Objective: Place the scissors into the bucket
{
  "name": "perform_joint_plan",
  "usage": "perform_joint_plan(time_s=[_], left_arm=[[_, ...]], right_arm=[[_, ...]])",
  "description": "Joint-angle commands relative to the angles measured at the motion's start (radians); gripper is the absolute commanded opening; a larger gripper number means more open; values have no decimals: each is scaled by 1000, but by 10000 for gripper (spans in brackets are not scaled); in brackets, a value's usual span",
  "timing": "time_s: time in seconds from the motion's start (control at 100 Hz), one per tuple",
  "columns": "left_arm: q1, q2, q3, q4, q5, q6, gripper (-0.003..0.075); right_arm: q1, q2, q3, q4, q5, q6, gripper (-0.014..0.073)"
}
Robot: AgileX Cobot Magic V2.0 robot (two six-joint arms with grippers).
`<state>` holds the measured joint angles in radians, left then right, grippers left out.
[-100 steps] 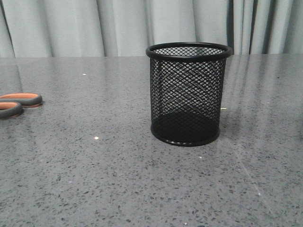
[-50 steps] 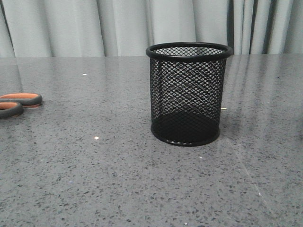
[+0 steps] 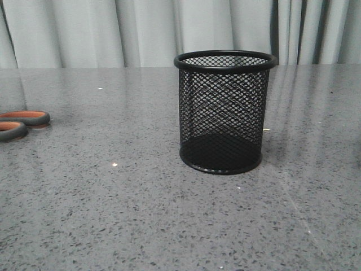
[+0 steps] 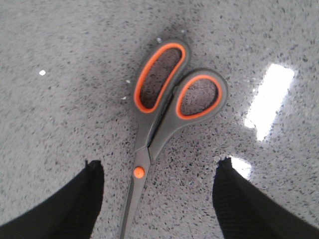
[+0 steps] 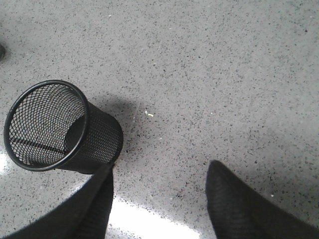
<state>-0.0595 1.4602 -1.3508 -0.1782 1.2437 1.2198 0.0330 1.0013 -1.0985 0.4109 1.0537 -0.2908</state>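
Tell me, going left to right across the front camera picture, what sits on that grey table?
scissors handles at the left edge → bare grey table → bucket, upright, right of centre.

Grey speckled table (image 3: 113,214) (glossy), pale curtains (image 3: 141,31) behind.

Closed scissors (image 4: 158,115) flat, well apart from upright bucket (image 3: 224,113).

Table (image 3: 113,214): grey speckled stone-like top, smooth and polished, with glossy reflections of light.
Bucket (image 3: 224,113): black wire mesh, with a solid smooth rim and base of slight sheen.
Scissors (image 4: 158,117): matt grey plastic handles, loops lined in orange; orange pivot dot; dull dark blades.
Curtain (image 3: 141,31): pale grey cloth, matt, hung in soft folds.
Gripper fingers (image 4: 79,199): black, matt, finely textured.
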Motion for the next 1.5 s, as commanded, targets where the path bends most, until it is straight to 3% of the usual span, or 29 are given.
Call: perform_joint_plan(time_s=[0.0, 0.41, 1.49], left_arm=[[1, 0, -32, -5, 32, 55, 443], [1, 117, -32, 10, 32, 209, 442], [1, 248, -32, 33, 11, 266, 442]], right_arm=[[20, -8, -34, 27, -38, -13, 373], [110, -8, -34, -23, -47, -13, 373], [143, -8, -34, -23, -47, -13, 373]])
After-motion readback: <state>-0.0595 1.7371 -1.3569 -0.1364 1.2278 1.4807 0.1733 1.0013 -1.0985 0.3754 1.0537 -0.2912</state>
